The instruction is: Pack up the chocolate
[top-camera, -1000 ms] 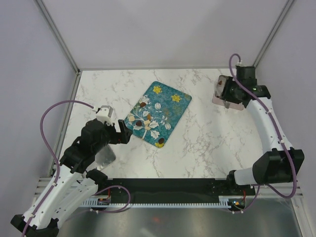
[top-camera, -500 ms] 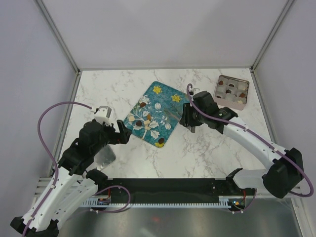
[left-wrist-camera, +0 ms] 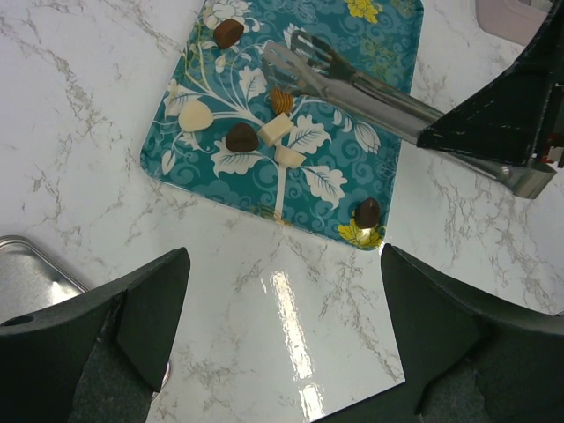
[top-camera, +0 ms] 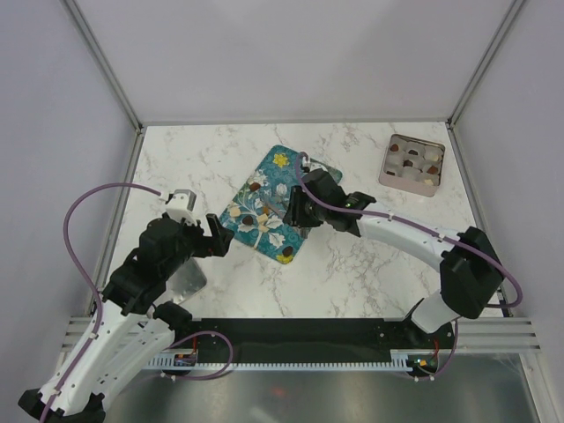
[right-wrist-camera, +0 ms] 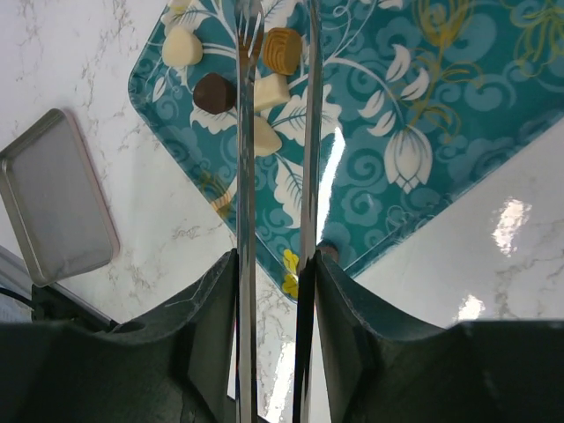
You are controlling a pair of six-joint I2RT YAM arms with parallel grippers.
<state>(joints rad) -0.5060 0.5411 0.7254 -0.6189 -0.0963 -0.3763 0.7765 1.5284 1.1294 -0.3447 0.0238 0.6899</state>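
Observation:
The teal flowered tray (top-camera: 308,181) lies mid-table, with several chocolates on its near-left part. Among them are a dark one (left-wrist-camera: 241,137), a tan ridged one (left-wrist-camera: 281,100), a white square (left-wrist-camera: 275,129) and a dark one at the near corner (left-wrist-camera: 367,211). My right gripper (top-camera: 298,210) is shut on metal tongs (left-wrist-camera: 352,79). The tong blades (right-wrist-camera: 247,132) reach over the tray, slightly apart, with their tips by the tan chocolate (right-wrist-camera: 284,48) and a dark one (right-wrist-camera: 214,92). My left gripper (top-camera: 216,236) is open and empty, well above the marble just off the tray's near-left edge.
A pink tin (top-camera: 412,165) with compartments holding several chocolates stands at the back right. Its flat metal lid (top-camera: 185,278) lies by my left arm and also shows in the right wrist view (right-wrist-camera: 53,207). Frame posts and walls bound the table.
My right arm has swung from the pink tin at the back right across to the tray, carrying the tongs. The left arm has hardly moved.

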